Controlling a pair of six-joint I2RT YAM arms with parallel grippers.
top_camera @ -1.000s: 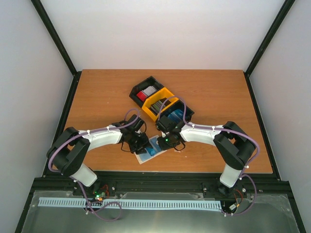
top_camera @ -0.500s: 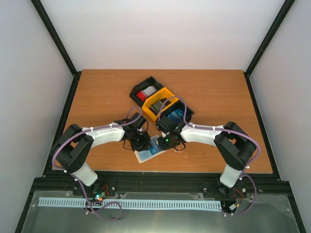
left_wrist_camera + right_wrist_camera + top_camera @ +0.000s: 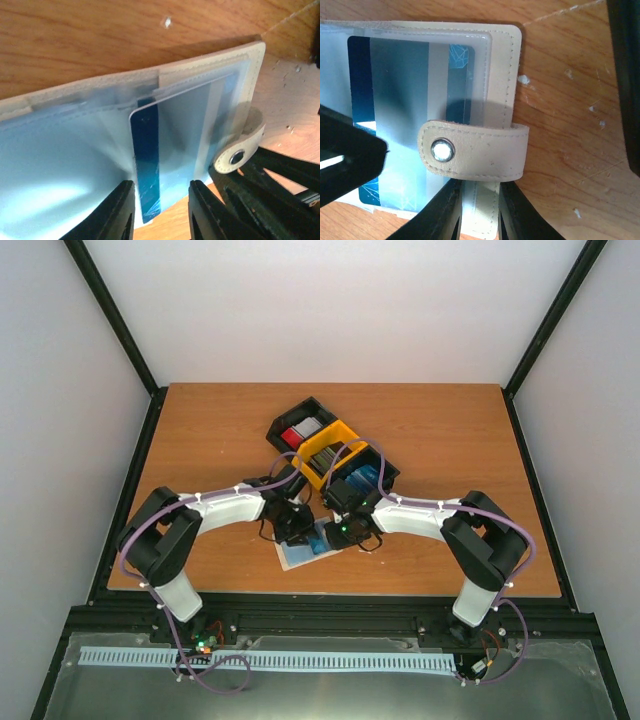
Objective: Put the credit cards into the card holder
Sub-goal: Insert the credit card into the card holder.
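Beige wallet [image 3: 296, 558] lies open near the table's [image 3: 440, 440] front edge. Your R claw [image 3: 479, 210] pinches its edge by the snap tab [image 3: 475, 150]. Blue card [image 3: 147, 165] sits partly in a clear sleeve [image 3: 60, 165]; L claw [image 3: 161, 210] is astride its corner, grip unclear.

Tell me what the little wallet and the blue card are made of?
The card holder: beige leather or fake leather, matte, with stitched edges. Its clear sleeve: thin shiny plastic, see-through. The blue card: stiff glossy plastic, probably. The snap: shiny metal, it seems.

Black-and-yellow tray [image 3: 343, 429], seemingly three-compartment, on table [image 3: 450, 440]
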